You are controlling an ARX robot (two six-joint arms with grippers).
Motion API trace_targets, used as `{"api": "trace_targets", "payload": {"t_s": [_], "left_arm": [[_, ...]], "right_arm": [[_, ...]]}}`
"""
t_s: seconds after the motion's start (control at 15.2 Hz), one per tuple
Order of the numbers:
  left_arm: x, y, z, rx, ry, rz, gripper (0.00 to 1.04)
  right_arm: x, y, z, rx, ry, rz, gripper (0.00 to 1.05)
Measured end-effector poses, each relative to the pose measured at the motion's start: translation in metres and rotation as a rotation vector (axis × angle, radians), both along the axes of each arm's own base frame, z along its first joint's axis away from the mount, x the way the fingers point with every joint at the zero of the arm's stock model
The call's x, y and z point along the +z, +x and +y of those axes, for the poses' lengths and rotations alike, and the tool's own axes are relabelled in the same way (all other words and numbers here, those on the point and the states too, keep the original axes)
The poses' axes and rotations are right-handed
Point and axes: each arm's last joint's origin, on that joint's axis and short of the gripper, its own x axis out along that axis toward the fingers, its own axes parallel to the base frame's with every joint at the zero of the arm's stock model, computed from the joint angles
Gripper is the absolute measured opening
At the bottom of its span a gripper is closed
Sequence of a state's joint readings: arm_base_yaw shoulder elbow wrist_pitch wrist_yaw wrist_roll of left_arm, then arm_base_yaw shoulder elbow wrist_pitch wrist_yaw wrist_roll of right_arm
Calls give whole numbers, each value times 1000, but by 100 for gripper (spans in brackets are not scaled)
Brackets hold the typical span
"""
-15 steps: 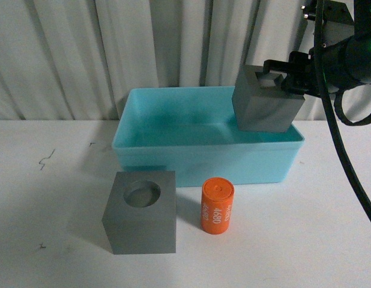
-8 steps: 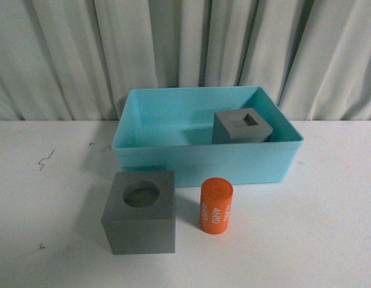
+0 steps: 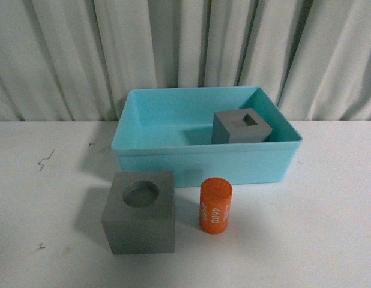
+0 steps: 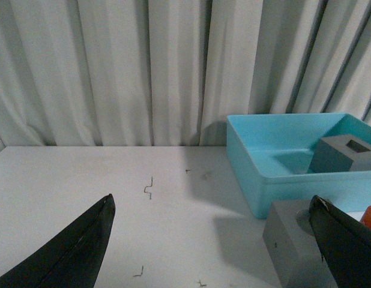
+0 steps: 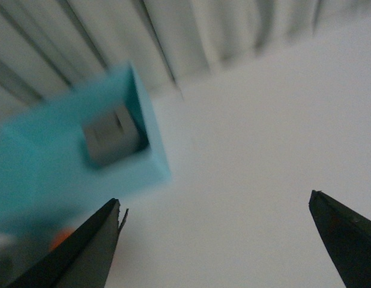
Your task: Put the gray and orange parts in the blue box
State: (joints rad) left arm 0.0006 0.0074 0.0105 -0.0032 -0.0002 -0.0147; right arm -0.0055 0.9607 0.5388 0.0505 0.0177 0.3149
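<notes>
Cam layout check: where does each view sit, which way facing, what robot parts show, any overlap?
Front: on the body, facing forward at the blue box, round-hole cube and orange cylinder; no arm shows.
Left wrist: low over the table, facing curtain and box; open left pincer shows.
Right wrist: blurred, looking down on the box; open right pincer shows.
Shared: all see the square-hole cube in the box.
</notes>
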Motion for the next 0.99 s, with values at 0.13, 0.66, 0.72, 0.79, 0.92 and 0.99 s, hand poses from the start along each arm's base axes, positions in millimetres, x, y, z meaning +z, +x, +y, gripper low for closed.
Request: {"api": "trace_targets", "payload": {"t_s": [0.13, 0.66, 0.72, 0.79, 0.92, 0.99], "left_arm": [[0, 0, 0, 0, 0, 0, 98], [0, 0, 0, 0, 0, 0, 98], [0, 0, 0, 0, 0, 0, 98], [0, 0, 0, 0, 0, 0, 98], [0, 0, 0, 0, 0, 0, 98], [0, 0, 0, 0, 0, 0, 98]], "right_arm": [[-14, -20, 2, 69, -224, -347, 64], [-44, -52, 2, 80, -301, -361, 2], [-48, -56, 2, 82, -302, -354, 2], [-51, -60, 2, 81, -302, -357, 2], [-54, -67, 2, 80, -302, -367, 2], [-58, -71, 2, 81, -302, -359, 2]]}}
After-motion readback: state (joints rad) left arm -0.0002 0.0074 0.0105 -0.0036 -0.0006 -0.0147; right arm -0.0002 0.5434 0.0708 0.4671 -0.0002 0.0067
